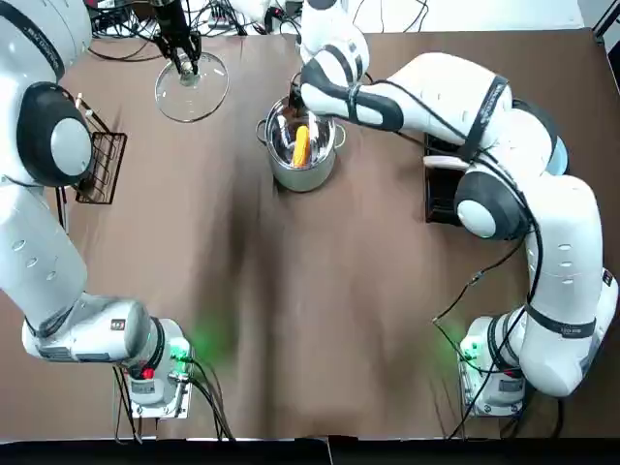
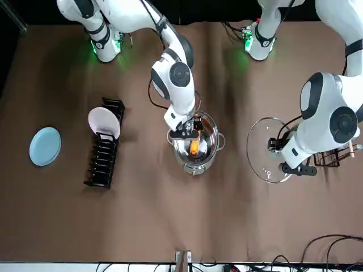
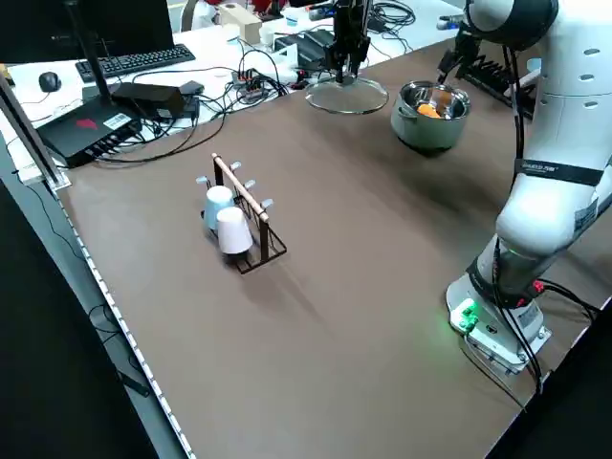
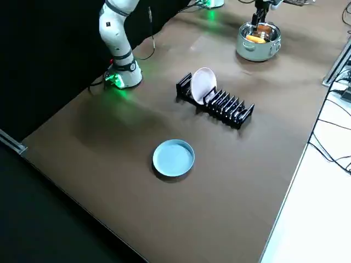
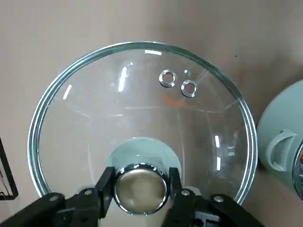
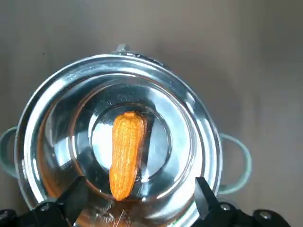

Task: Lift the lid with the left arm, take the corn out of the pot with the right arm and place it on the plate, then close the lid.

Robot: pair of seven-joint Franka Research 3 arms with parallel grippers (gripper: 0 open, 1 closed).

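Left arm stretched forward, jaws clamped, right arm bent, jaws apart

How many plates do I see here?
2: a blue plate lying flat on the table, and a white plate standing in the black rack beside it. No others show.

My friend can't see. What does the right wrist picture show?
An orange corn cob lies in the bottom of an open shiny steel pot on a brown table. The right gripper hovers above it, fingers spread open.

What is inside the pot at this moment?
With the lid off, one corn cob lies on the pot's bottom; the right gripper hangs open above it. The floor beneath the cob is hidden.
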